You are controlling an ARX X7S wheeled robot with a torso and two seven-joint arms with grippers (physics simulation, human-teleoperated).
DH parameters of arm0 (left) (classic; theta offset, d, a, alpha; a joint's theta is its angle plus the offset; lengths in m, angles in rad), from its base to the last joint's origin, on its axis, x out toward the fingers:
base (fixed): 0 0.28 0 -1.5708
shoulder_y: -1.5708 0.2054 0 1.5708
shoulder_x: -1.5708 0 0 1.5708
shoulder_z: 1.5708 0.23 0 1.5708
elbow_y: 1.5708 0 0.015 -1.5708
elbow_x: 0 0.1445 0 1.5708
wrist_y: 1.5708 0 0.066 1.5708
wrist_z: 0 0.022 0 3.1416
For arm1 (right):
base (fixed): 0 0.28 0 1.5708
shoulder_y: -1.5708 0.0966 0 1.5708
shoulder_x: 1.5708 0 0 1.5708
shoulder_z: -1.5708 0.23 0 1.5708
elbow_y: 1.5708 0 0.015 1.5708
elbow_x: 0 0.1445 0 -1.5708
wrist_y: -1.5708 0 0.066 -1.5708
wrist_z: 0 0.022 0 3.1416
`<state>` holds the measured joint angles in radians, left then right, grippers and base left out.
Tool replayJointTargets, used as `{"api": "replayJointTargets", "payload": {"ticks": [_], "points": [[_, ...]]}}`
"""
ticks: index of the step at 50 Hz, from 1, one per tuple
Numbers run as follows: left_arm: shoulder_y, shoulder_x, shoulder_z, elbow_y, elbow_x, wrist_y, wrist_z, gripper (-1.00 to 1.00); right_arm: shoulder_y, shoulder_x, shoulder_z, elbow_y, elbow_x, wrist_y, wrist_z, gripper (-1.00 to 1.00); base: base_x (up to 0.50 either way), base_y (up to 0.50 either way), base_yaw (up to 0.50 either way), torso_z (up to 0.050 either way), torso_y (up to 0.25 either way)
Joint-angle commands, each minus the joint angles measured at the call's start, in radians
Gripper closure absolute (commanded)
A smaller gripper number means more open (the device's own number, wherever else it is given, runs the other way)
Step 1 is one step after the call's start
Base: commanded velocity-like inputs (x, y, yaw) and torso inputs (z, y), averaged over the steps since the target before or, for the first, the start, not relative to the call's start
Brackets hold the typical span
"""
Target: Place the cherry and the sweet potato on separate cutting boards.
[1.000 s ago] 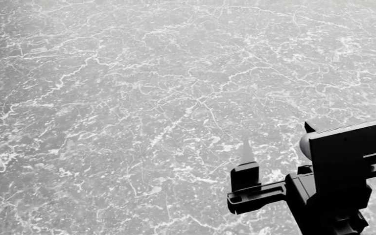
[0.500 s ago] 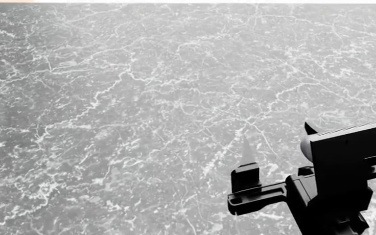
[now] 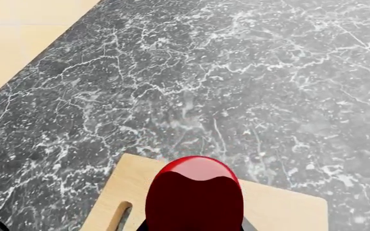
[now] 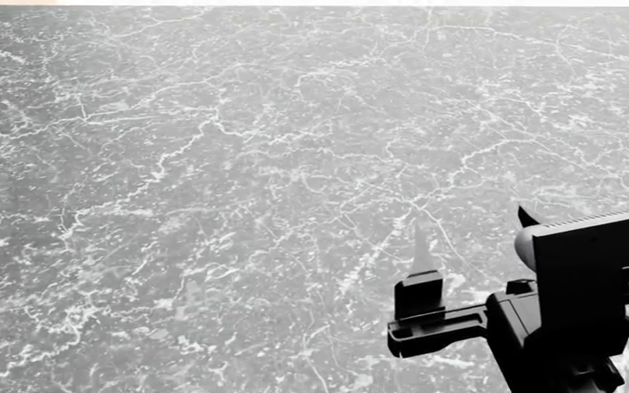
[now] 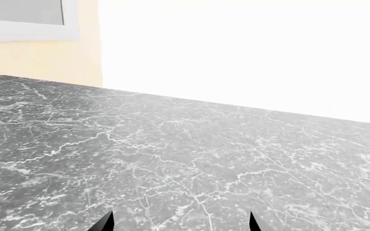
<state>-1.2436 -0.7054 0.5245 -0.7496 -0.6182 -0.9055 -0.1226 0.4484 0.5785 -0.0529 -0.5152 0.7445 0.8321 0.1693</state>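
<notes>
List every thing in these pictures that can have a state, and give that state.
cherry: in front of the cutting board, close to the left wrist camera; whether it is held or resting cannot be told.
cutting board: lying flat on the countertop, slot end showing.
right gripper: open, empty, above bare countertop.

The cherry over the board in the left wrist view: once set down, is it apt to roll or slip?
The cherry looks round and smooth, so it would probably roll on the flat cutting board. Its glossy skin with a brighter red patch suggests it may be slippery between jaws. No stem shows here to stop a roll.
</notes>
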Motion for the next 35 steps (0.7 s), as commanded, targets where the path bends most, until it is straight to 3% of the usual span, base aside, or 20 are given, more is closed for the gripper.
{"api": "replayJointTargets", "payload": {"ticks": [1, 22, 35], "points": [[0.034, 0.041, -0.023, -0.071, -0.01, 0.079, 0.05, 1.0, -0.015, -0.015, 0.027, -0.002, -0.002, -0.01, -0.021, -1.0, 0.0, 0.0, 0.0, 0.0, 0.0], [0.075, 0.081, 0.001, -0.172, 0.016, 0.136, 0.085, 1.0, -0.029, -0.003, 0.043, -0.013, 0.011, -0.01, -0.012, -1.0, 0.0, 0.0, 0.0, 0.0, 0.0], [0.08, 0.066, 0.0, -0.103, 0.002, 0.088, 0.075, 1.0, -0.026, -0.004, 0.037, -0.009, 0.01, -0.014, -0.012, -1.0, 0.0, 0.0, 0.0, 0.0, 0.0]]}}
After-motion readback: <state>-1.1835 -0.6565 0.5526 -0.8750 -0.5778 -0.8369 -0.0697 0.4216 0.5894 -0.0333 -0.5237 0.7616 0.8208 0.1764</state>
